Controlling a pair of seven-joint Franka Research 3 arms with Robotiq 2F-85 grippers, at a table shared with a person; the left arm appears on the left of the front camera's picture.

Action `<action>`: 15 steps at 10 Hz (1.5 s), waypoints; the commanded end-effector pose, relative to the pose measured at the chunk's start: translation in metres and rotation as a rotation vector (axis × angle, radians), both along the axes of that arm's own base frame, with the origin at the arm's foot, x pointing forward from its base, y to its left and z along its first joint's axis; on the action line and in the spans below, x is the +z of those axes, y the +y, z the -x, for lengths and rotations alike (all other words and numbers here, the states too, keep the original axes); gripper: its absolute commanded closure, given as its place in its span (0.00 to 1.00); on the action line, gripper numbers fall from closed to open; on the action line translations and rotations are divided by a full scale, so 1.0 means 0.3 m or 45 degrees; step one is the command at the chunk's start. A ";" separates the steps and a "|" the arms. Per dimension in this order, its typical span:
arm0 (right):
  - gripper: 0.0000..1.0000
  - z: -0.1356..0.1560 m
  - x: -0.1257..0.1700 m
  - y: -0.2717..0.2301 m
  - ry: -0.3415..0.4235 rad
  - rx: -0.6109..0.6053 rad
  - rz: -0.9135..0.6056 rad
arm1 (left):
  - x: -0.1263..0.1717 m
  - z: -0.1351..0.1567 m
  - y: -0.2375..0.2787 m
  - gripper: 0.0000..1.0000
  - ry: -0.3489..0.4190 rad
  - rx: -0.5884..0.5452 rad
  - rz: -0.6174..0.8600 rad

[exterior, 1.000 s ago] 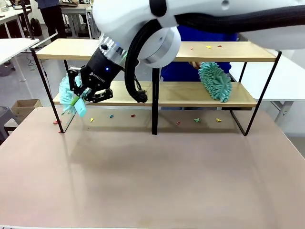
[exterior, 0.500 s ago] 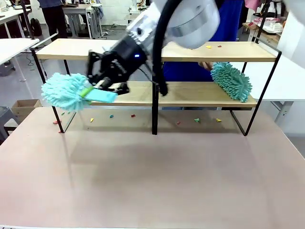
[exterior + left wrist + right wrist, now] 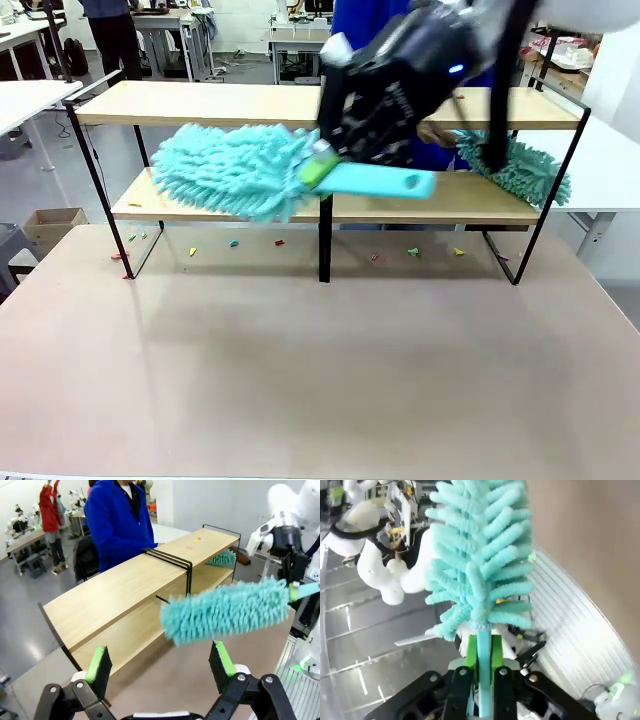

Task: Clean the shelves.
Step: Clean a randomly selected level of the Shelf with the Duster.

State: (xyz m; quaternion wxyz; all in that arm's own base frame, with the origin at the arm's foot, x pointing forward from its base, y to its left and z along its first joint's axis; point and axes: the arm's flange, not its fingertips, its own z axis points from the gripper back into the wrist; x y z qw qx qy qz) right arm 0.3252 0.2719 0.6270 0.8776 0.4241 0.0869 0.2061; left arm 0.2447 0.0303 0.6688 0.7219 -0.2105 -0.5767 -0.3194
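Clamped in the right claw [image 3: 325, 168], the duster [image 3: 235, 170] is swung from drooping to level, left of the claw, before the shelves [image 3: 150, 103], so a fresh wiping pass is judged near; the left claw [image 3: 160, 657] is held apart.

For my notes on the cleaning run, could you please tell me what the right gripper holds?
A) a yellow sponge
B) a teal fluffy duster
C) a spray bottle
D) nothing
B: the right gripper is shut on the handle of the teal duster.
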 end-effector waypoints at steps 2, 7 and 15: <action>0.88 0.076 0.065 -0.198 -0.451 -0.077 -0.290 | -0.007 -0.003 -0.006 0.00 0.007 0.010 -0.001; 0.88 0.149 0.120 -0.409 -0.768 -0.359 -0.415 | -0.007 -0.003 -0.006 0.00 0.007 0.010 -0.001; 0.88 0.108 0.071 -0.134 -0.632 -0.022 -0.212 | -0.007 -0.003 -0.006 0.00 0.007 0.010 -0.001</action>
